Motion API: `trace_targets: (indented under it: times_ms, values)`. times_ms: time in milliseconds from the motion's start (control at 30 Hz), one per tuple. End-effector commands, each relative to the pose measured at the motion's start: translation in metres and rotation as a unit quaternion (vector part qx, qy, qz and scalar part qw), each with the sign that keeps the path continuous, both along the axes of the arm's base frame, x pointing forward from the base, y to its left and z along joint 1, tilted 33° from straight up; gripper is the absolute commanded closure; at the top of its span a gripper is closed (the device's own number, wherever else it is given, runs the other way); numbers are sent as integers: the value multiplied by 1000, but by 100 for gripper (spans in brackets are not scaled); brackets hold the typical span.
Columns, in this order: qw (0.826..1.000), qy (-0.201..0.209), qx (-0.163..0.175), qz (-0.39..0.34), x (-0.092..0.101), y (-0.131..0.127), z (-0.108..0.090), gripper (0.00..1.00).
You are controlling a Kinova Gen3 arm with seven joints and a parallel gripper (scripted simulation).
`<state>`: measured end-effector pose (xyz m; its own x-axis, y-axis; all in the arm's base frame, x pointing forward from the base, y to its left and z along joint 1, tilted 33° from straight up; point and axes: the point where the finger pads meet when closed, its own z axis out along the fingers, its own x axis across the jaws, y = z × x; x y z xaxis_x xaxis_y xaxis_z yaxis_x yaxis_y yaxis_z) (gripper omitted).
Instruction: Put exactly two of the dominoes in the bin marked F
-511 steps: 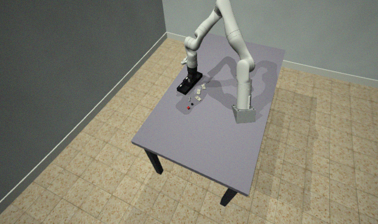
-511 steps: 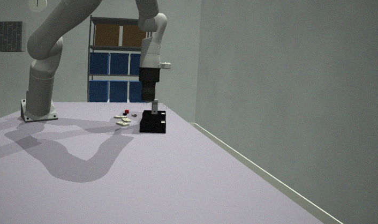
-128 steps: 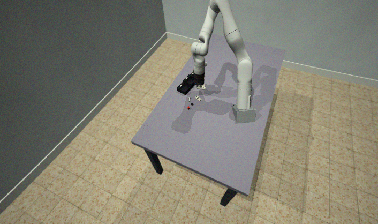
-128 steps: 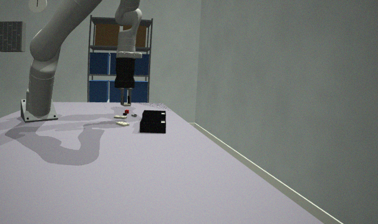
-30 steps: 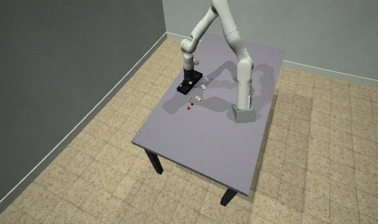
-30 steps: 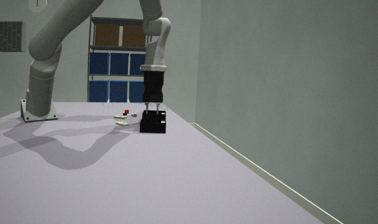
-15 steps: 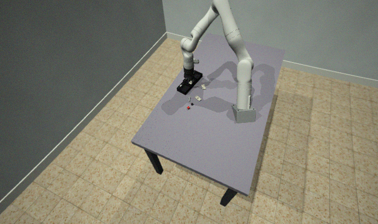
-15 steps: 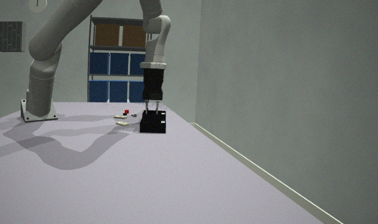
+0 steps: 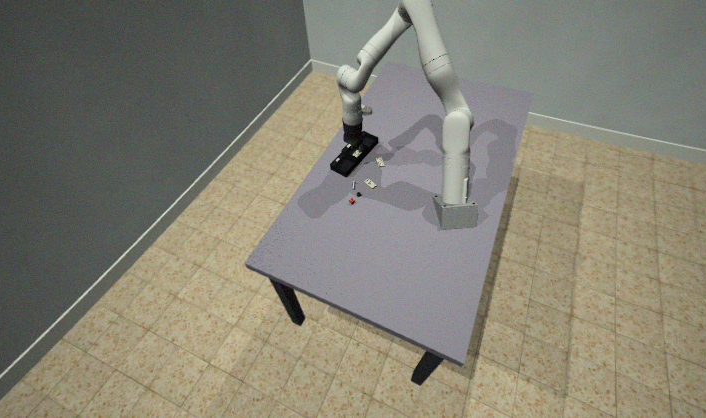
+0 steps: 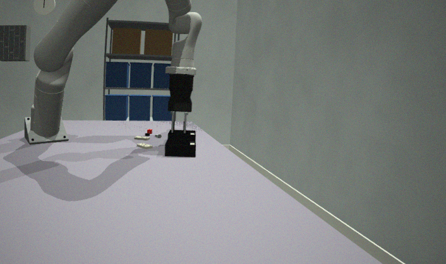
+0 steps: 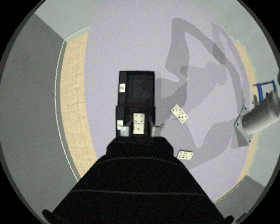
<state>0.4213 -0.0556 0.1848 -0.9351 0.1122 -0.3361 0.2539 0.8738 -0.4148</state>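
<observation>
My gripper (image 10: 179,130) stands upright over a row of three black bins, with its fingertips at the middle bin's rim. The fingers are apart and I see nothing held between them. A pale domino (image 11: 139,123) lies in the middle bin, right under the fingers; it also shows in the top view (image 9: 355,153). Small white labels (image 11: 123,88) sit on the bins' side, too small to read. Two more dominoes lie flat on the table beside the bins, one (image 9: 380,162) nearer to them and one (image 9: 370,182) farther off.
A small grey bolt (image 9: 353,184), a black piece (image 9: 359,193) and a red piece (image 9: 351,200) lie on the table past the dominoes. The arm's base (image 9: 454,211) stands near the table's right edge. The bins are close to the table's left edge.
</observation>
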Motion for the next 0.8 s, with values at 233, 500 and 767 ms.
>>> trace_targets:
  times_ms: [233,500,767]
  values:
    - [1000,-6,1,2,-3,11,21,35]
    - [999,18,-12,44,-19,10,17,21]
    - [969,111,-62,211,-83,3,1,21]
